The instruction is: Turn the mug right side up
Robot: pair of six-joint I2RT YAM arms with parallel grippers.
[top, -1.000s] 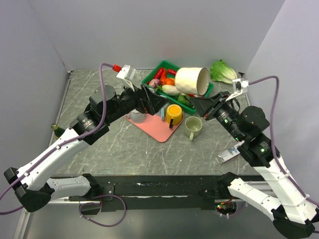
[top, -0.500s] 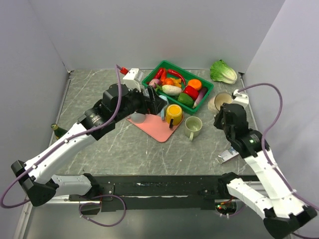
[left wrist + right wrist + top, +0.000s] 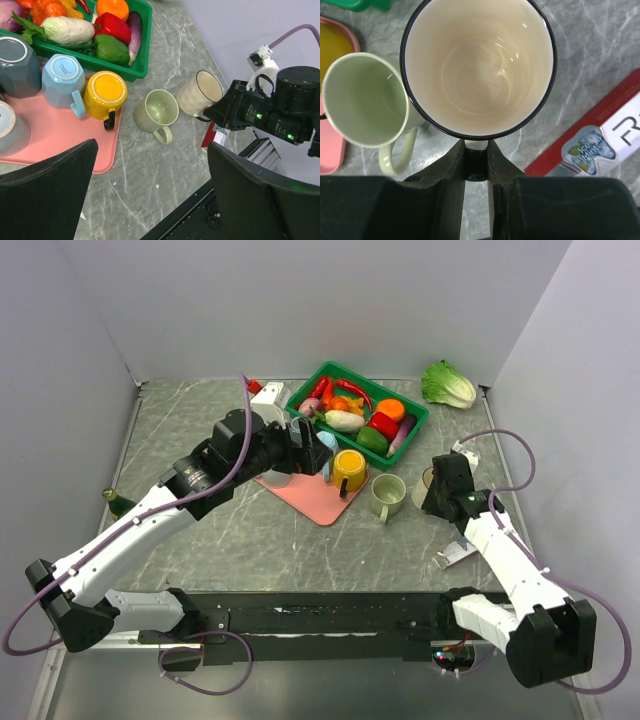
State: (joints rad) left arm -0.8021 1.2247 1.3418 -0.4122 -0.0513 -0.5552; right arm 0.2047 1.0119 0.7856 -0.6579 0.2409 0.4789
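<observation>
The mug [image 3: 479, 70] is cream with a black rim. It stands mouth up, just right of a pale green mug [image 3: 362, 100], and its inside is empty. My right gripper [image 3: 476, 150] is shut on the mug's handle from the near side. In the top view the wrist hides most of the mug [image 3: 427, 483] and the right gripper [image 3: 432, 490] sits low near the table. The left wrist view shows the mug [image 3: 200, 93] slightly tilted. My left gripper [image 3: 310, 455] hangs open above the pink tray [image 3: 310, 500], holding nothing.
On the pink tray stand a yellow mug [image 3: 349, 468], a blue mug [image 3: 62, 80] and other mugs bottom up. A green basket [image 3: 415, 425] of vegetables is behind them, with a lettuce [image 3: 448, 383] at the back right. A red-and-white box [image 3: 600, 135] lies right of the mug.
My right arm has brought the mug down from high over the green basket to beside the green mug, turning its mouth upward. The left arm has come down slightly.
</observation>
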